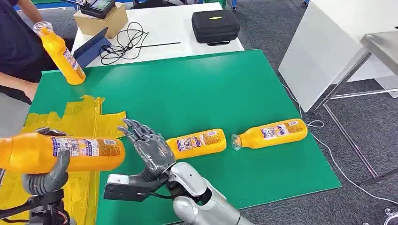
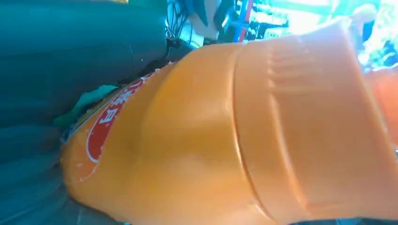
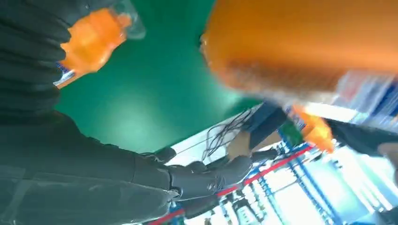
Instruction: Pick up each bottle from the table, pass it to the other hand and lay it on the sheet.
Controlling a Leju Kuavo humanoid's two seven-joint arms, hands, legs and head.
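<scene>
My left hand grips an orange bottle from below and holds it level above the yellow sheet; its orange body looms close in the left wrist view. My right hand is open, fingers spread, just right of that bottle's base and not holding it. In the right wrist view the dark fingers are apart, with the held bottle blurred beyond them. Two more orange bottles lie on the green table.
Another orange bottle stands tilted at the table's far left corner, beside a person. Behind is a white table with a black case, a cardboard box and cables. A white panel and metal legs stand right.
</scene>
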